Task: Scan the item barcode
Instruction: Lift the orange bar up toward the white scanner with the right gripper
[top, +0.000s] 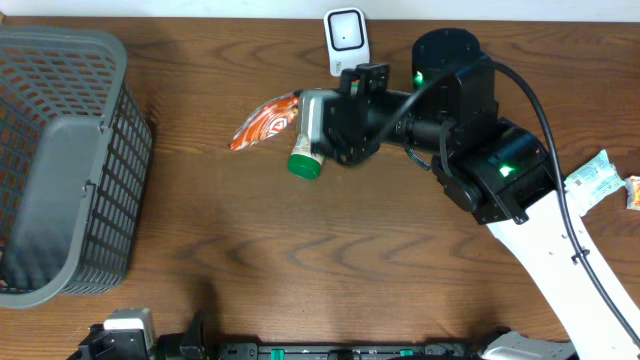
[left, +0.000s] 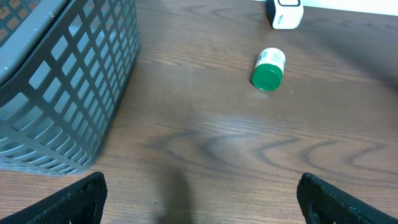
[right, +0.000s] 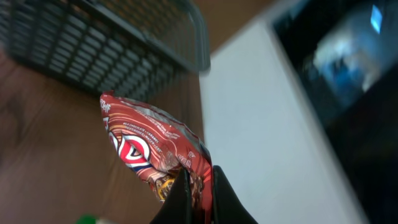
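Observation:
The item, a red snack packet (top: 265, 124) (right: 146, 149), hangs above the table with my right gripper (top: 318, 118) (right: 200, 186) shut on its edge. It is held just left of and in front of the white barcode scanner (top: 346, 38) (left: 285, 12), which stands at the table's far edge. No barcode shows on the packet in any view. My left gripper (left: 202, 193) is raised well above the near part of the table, its fingers (left: 81, 196) wide open with only bare wood between them.
A white bottle with a green cap (top: 305, 160) (left: 269, 67) lies on its side under the right gripper. A grey mesh basket (top: 60, 160) (left: 62, 81) fills the left side. A white packet (top: 600, 180) lies at the right edge.

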